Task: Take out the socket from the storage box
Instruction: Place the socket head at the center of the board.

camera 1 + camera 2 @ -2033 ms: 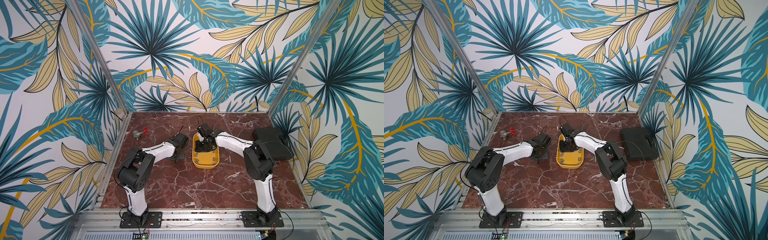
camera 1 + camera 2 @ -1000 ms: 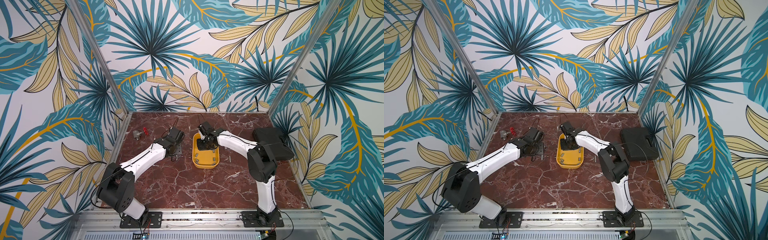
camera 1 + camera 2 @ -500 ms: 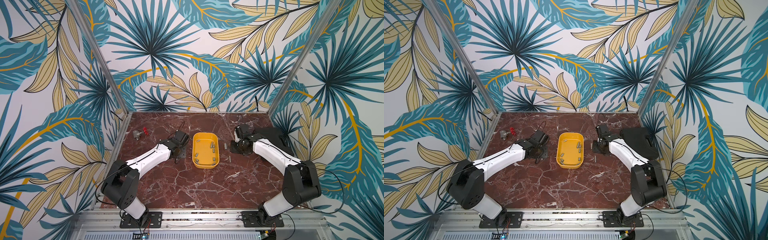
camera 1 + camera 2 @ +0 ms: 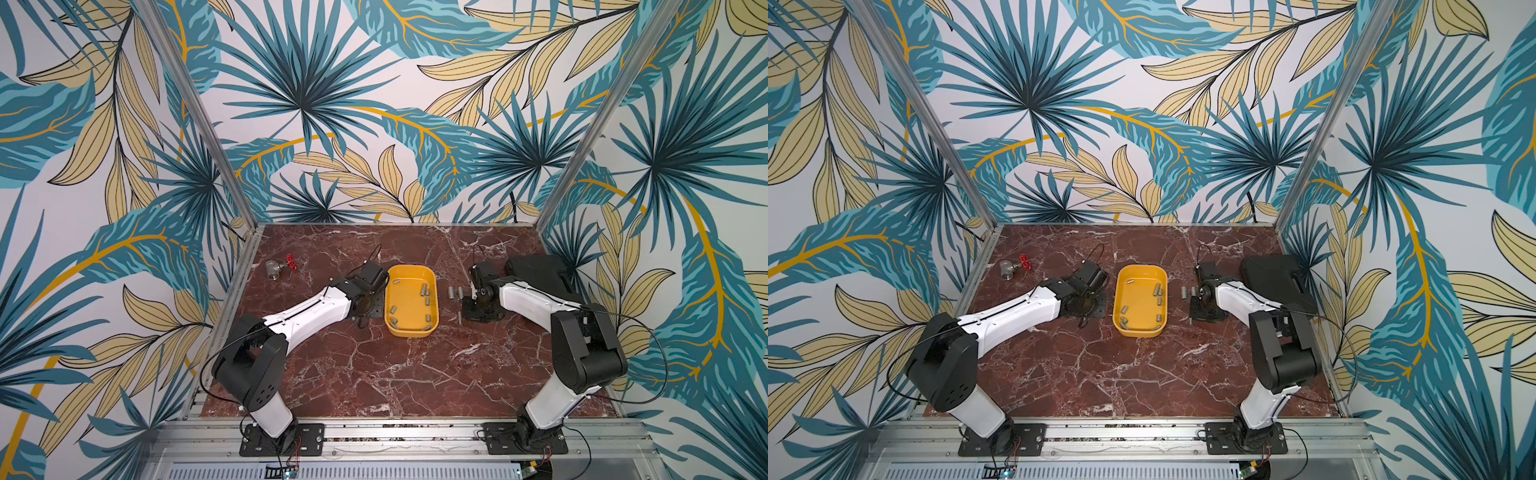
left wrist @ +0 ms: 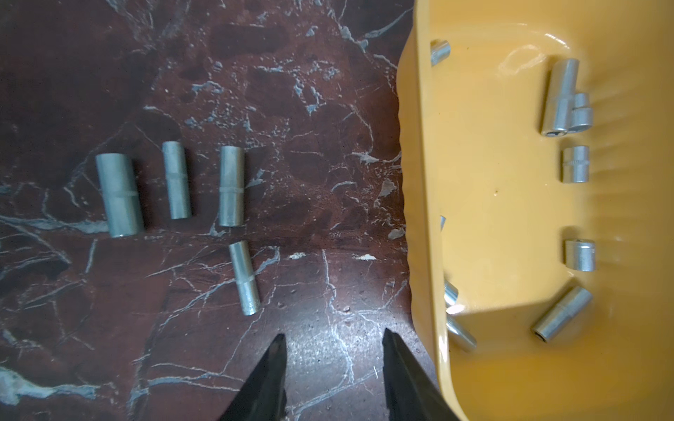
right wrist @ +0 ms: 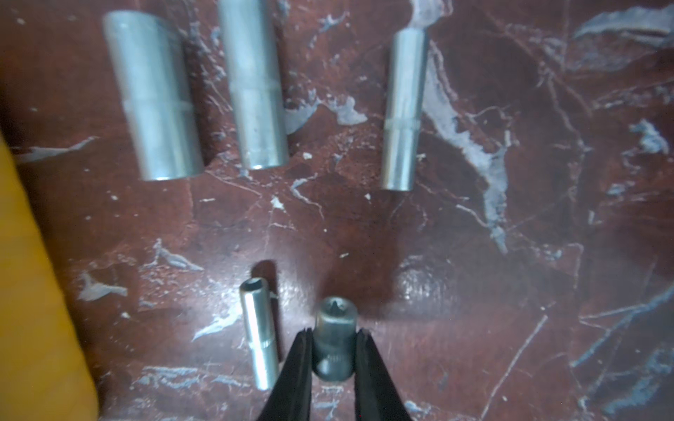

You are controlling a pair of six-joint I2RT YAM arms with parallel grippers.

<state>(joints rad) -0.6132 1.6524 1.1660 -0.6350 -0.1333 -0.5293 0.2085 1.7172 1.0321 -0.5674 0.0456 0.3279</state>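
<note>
Right hand [image 6: 334, 331] is pinching a short dark socket [image 6: 334, 317] between both fingertips, holding it outside the storage box [image 6: 33, 291] and low over the red marble surface [image 6: 474, 291]; cannot tell whether it is touching down. A thin socket [image 6: 259, 339] is lying just beside it, and three longer sockets [image 6: 255, 91] are lying in a row further off. Left hand [image 5: 332, 333] is hanging spread, gripping nothing, over bare surface just beside the box's outer wall, with four sockets [image 5: 231, 186] lying on the surface near it. Loose sockets [image 5: 560, 96] are lying scattered inside the yellow box. In both top views the box [image 4: 409, 299] [image 4: 1140, 299] is sitting mid-surface between the two arms, a black case [image 4: 536, 274] is lying by the right arm, and a metal valve with a red handle [image 4: 278, 268] is sitting off beyond the left arm.
</note>
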